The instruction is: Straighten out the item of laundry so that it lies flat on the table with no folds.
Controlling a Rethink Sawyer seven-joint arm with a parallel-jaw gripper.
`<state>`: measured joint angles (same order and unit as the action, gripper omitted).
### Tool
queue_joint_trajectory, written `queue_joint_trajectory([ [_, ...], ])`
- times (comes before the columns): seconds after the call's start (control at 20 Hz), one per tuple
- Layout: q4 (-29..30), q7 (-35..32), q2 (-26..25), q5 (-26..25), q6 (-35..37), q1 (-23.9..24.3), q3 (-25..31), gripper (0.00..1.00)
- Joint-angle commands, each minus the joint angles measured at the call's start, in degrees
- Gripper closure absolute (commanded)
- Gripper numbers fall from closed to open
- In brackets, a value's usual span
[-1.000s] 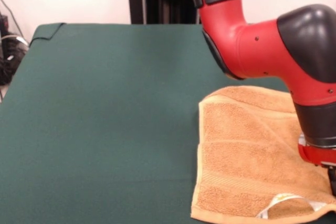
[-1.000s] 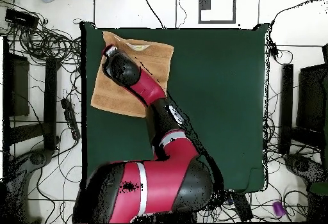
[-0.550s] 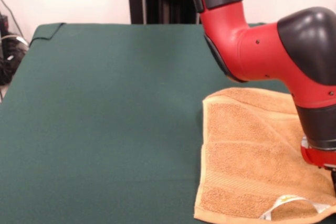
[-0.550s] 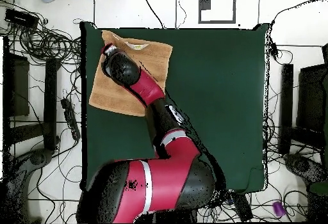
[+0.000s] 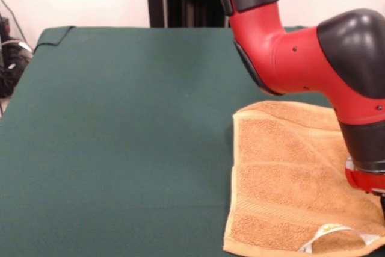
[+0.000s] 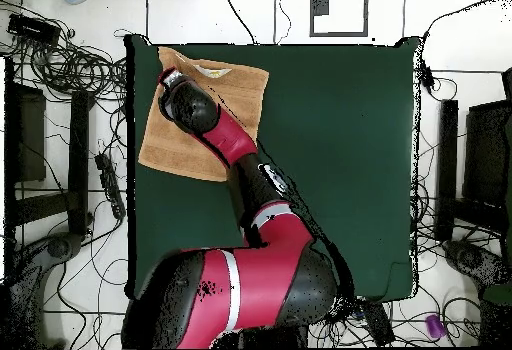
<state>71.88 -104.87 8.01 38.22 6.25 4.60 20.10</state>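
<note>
The item of laundry, an orange-tan terry towel (image 5: 283, 173), lies at the right of the dark green table (image 5: 120, 136). Its near edge curls up around a white label (image 5: 329, 230). Seen from overhead, the towel (image 6: 245, 96) sits in the table's (image 6: 340, 166) top-left corner, with the label (image 6: 218, 71) near the top edge. My gripper (image 6: 170, 78) is down over the towel's top-left part, beside the label. The red and black arm (image 5: 313, 58) hides the towel's right side and most of the gripper, so how the gripper meets the cloth does not show.
The towel lies close to the table's left edge (image 6: 131, 116) in the overhead view. Cables and equipment (image 6: 70, 66) lie on the floor around the table. The green cloth has a turned corner (image 5: 54, 34) at the far left.
The towel's left edge has slid a little to the right in the front view, and the arm has shifted slightly with it. The last half second shows almost no motion.
</note>
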Motion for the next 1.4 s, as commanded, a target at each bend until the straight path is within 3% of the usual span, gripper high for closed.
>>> queue_joint_trajectory([
  [0.05, 6.61, -11.58, -4.38, -1.12, -0.2, -1.59, 6.73, 1.0],
  [0.8, 6.78, -11.42, -5.35, -3.38, -2.05, 0.4, 10.05, 1.0],
  [1.1, 6.07, -10.86, -4.99, -3.84, -0.31, -0.35, 8.15, 1.0],
  [1.15, 6.15, -10.94, -5.01, -4.38, -1.09, -0.18, 8.32, 0.0],
  [1.4, 5.62, -10.39, -4.45, -4.1, 0.66, -1.08, 6.61, 0.0],
])
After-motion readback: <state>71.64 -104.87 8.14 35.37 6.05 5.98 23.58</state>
